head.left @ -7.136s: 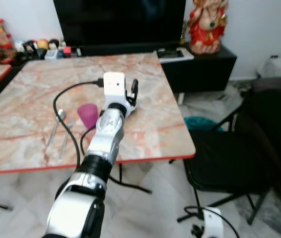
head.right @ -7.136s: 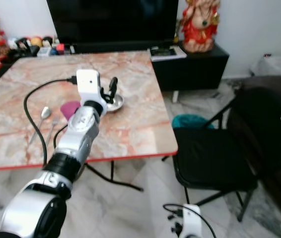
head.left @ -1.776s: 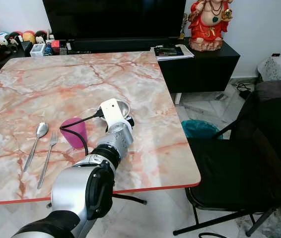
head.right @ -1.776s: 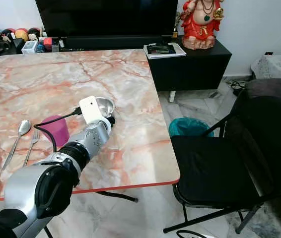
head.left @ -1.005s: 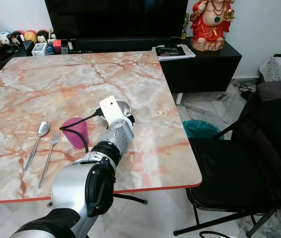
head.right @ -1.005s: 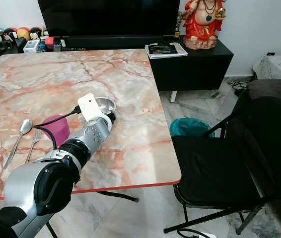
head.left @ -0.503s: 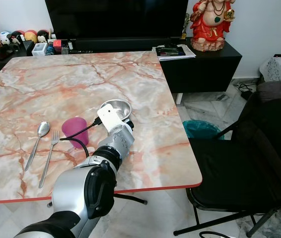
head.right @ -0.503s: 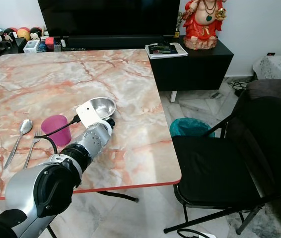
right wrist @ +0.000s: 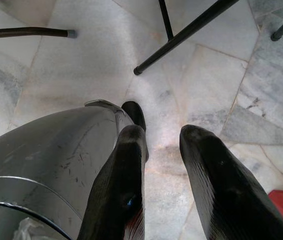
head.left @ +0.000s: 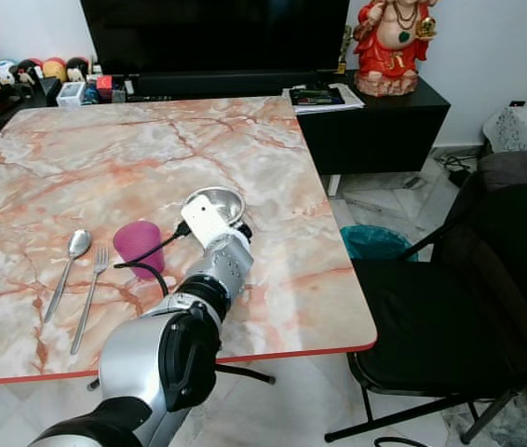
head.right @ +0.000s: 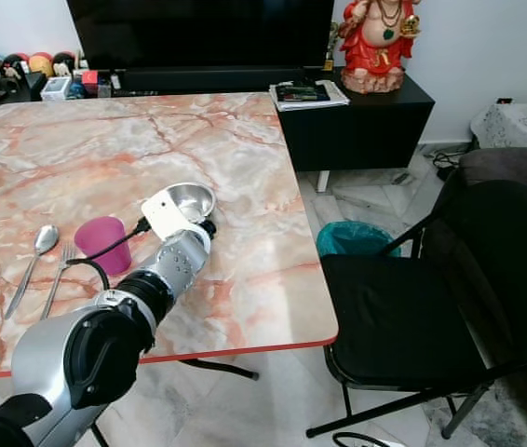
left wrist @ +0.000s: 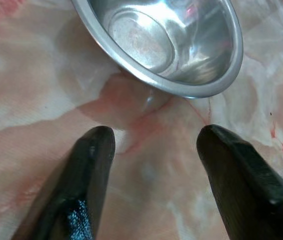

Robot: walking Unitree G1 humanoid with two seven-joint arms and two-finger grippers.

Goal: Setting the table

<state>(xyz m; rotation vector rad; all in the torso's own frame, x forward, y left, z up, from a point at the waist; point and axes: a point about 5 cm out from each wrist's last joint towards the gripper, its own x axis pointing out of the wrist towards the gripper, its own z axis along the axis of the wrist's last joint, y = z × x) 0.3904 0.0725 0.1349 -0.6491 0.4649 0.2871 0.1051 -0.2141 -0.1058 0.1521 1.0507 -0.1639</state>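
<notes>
One small steel bowl sits on the marble table, a bit right of the middle, with nothing in it. The left gripper hangs low just in front of the bowl. Its two black fingers are spread wide and hold nothing. The bowl is near them but not between them.

Just beside the bowl, on its left, stands a pink cup. A black cable from the wrist loops right next to that cup. Further left lie a fork and a spoon, side by side.

What could go wrong? I think the cable could catch the pink cup and tip it over if the arm swings that way. The shiny bowl could also slide on the smooth marble if a finger bumps its rim.

The right gripper hangs down by the floor, over pale tiles and chair legs. Its fingers are a little apart and empty.

Beyond the table are a black chair, a big dark TV and a red statue.

I can read no words or labels anywhere.
</notes>
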